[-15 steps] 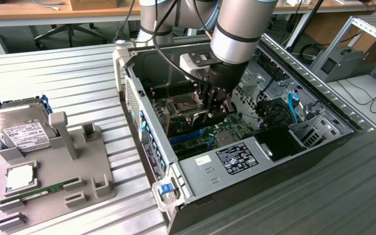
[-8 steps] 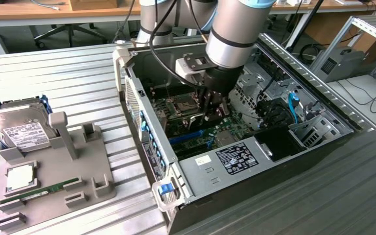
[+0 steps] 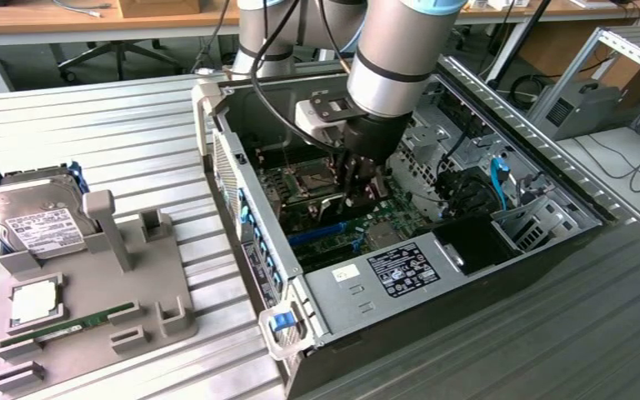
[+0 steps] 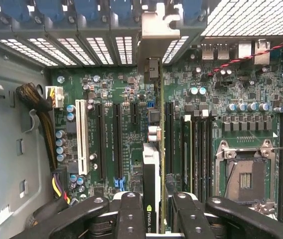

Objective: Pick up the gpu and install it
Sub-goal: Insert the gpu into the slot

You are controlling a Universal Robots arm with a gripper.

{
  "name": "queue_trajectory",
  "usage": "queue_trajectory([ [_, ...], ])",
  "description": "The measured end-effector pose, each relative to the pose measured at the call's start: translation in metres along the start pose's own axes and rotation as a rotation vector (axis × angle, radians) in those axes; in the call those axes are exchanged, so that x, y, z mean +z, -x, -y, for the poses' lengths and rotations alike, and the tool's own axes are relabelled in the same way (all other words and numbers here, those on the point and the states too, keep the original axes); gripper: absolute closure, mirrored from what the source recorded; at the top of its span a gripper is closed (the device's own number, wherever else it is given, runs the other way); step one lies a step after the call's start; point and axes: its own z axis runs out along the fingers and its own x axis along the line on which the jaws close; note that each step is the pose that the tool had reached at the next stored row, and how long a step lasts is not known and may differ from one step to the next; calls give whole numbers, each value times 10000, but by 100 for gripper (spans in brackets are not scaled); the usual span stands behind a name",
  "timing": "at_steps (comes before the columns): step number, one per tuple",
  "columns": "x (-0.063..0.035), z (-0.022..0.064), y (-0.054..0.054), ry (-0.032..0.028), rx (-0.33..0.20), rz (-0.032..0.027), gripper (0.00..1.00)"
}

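Note:
My gripper (image 3: 360,177) is lowered inside the open computer case (image 3: 332,287), over the green motherboard (image 4: 124,124). It is shut on the gpu (image 4: 150,167), a thin dark card seen edge-on between the two black fingers (image 4: 130,214). The card's silver end bracket (image 4: 157,25) reaches up to the rear slot openings of the case. The card runs just beside a long black expansion slot (image 4: 117,139) and hangs over the board; whether it touches a slot I cannot tell.
A grey holder tray (image 3: 131,287) stands at the exterior view's left with a silver hard drive (image 3: 31,221), a green memory stick (image 3: 70,321) and a square chip (image 3: 33,300). Inside the case are a wire bundle (image 4: 37,99), a CPU socket (image 4: 243,174) and a blue cable (image 3: 498,179).

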Motion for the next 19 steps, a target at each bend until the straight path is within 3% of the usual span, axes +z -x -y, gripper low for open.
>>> queue_trajectory([
  [19, 2, -98, -3, 0, -1, 0, 73],
])
